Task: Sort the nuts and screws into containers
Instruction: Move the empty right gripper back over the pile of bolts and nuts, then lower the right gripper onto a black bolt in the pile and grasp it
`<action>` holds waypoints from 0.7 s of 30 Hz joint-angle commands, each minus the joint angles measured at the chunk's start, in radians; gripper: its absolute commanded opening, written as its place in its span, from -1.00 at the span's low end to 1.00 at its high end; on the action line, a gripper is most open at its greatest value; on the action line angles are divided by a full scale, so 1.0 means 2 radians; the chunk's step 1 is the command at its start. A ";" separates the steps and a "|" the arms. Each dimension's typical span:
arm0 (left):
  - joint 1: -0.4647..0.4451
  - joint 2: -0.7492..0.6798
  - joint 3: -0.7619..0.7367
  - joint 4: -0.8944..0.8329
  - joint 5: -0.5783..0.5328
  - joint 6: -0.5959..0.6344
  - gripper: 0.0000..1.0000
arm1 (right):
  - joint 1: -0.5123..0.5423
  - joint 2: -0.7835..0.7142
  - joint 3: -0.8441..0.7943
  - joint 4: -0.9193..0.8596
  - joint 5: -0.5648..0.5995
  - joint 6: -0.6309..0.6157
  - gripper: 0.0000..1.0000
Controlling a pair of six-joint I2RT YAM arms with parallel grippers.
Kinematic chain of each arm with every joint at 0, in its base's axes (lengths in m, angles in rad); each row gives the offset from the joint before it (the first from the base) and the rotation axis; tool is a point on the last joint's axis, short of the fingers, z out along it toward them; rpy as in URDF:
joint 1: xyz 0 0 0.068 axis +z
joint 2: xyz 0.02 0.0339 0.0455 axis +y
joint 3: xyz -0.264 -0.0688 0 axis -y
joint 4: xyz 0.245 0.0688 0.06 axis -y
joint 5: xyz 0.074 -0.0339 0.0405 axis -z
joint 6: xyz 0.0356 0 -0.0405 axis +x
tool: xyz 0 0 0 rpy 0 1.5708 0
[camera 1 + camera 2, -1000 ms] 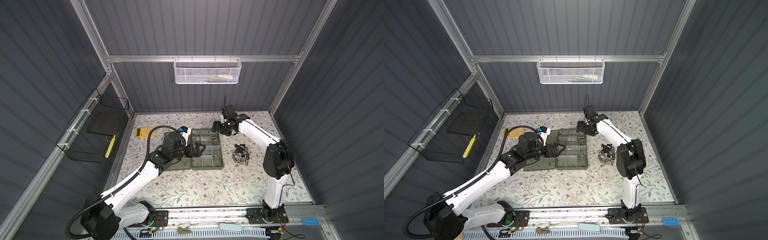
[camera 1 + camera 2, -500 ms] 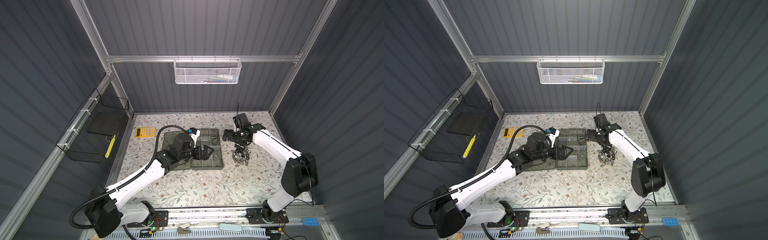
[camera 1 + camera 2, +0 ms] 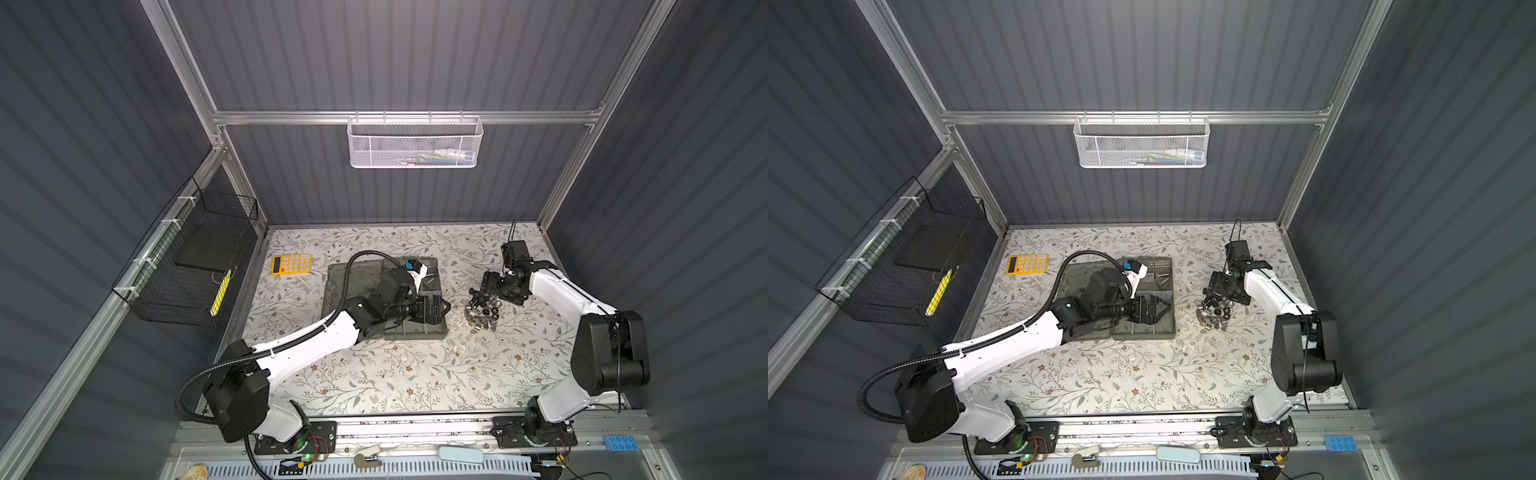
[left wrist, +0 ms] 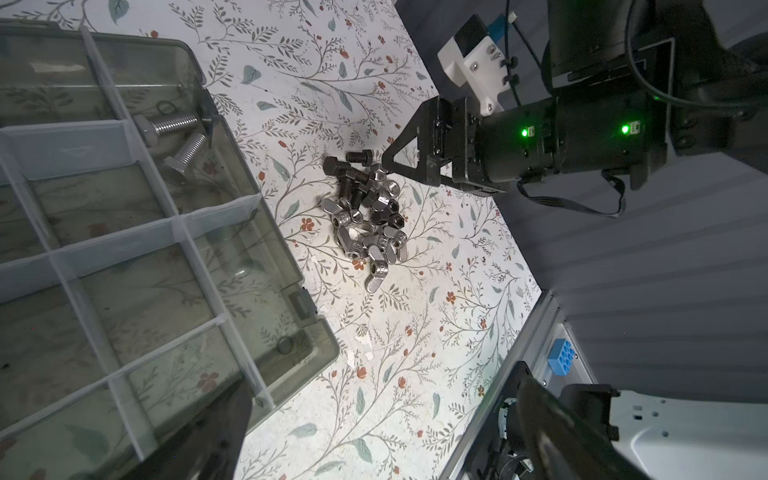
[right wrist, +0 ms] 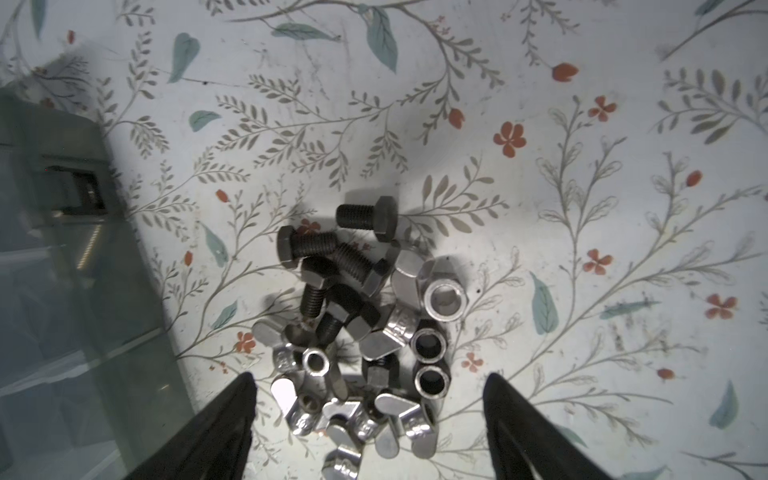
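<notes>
Right pincer point(image 5: 369, 376): released, jaws spread wide, nothing between them. It hangs over the loose pile point(image 3: 482, 309) on the counter point(image 3: 374, 374), just beside the outer wall of the organizer case point(image 3: 415, 334). In the right wrist view the pile sits in the gap between the two fingertips point(image 5: 239, 401) and runs on ahead of them. I cannot tell whether a tip touches any piece. Pile make-up: black screws point(image 5: 328, 257) on the side farthest from the tips, silver nuts point(image 5: 444, 299) in the middle, wing nuts point(image 5: 397, 409) closest in. The lone screw point(image 5: 365, 218) lies flat at the far edge, almost clear of the rest. Its shaft runs roughly parallel to the line joining the fingertips. Judgement: closing as oriented would squeeze it end to end, head against tip, which is a poor hold. The coming pick turns on rotating the wrist so the pads cross the shaft, or on choosing a piece nearer in. Left pincer point(image 3: 1160, 309): also released, jaws in an open V and empty, held over the cells point(image 4: 137, 291) on the case's pile-side edge. The case wall stands between it and the pile, so the right arm is the nearer one for this pick. Most cells look empty. One at the far end holds two silver screws point(image 4: 172, 124), so I judge the sorting to be barely begun.
</notes>
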State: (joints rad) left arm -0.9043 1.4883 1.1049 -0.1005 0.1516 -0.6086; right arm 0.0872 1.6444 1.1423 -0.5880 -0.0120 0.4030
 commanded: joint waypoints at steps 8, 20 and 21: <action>-0.003 0.085 0.097 0.001 0.006 0.032 0.99 | -0.008 0.117 0.107 -0.021 0.007 -0.027 0.37; -0.003 0.085 0.080 0.014 0.003 0.037 0.99 | 0.001 0.160 0.143 -0.047 0.023 -0.045 0.16; -0.003 0.082 0.076 0.016 0.002 0.037 1.00 | 0.003 0.165 0.147 -0.049 0.022 -0.046 0.16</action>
State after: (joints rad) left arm -0.9047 1.6669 1.2739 -0.0792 0.1562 -0.5575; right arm 0.0803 1.9442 1.4109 -0.6415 0.0158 0.3305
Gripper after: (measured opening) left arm 0.997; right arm 0.582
